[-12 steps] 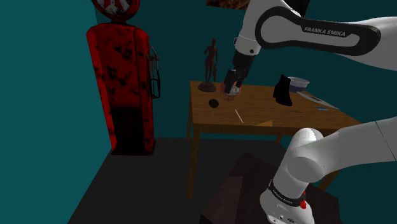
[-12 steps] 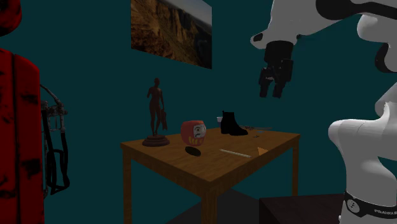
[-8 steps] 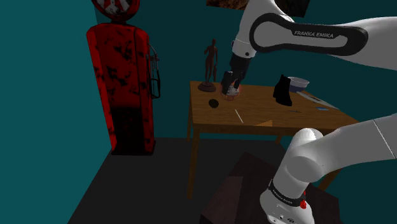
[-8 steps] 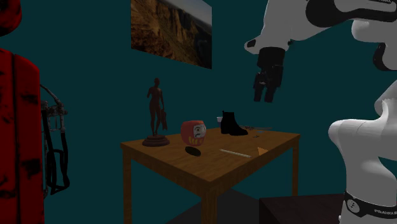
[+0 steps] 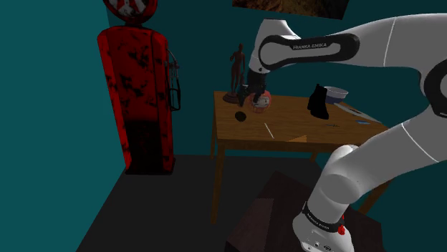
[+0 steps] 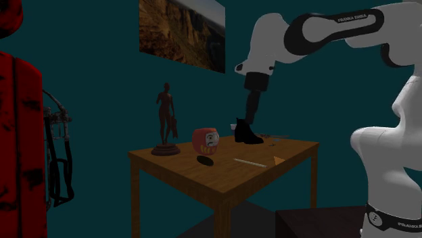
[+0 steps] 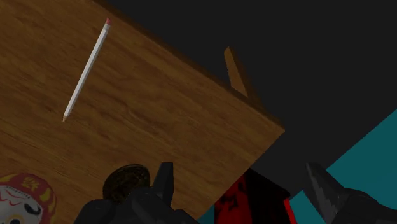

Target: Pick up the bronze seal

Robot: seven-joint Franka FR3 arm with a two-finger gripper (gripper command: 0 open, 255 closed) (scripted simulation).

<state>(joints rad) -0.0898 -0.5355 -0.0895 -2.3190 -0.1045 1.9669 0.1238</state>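
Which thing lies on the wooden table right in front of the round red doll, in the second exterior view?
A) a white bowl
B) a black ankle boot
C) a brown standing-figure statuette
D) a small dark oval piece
D: the small dark oval piece lies on the wooden table just before the round red doll; the black ankle boot and the brown standing-figure statuette stand farther off.

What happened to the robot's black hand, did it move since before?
Yes. In the second exterior view the gripper went left and down.
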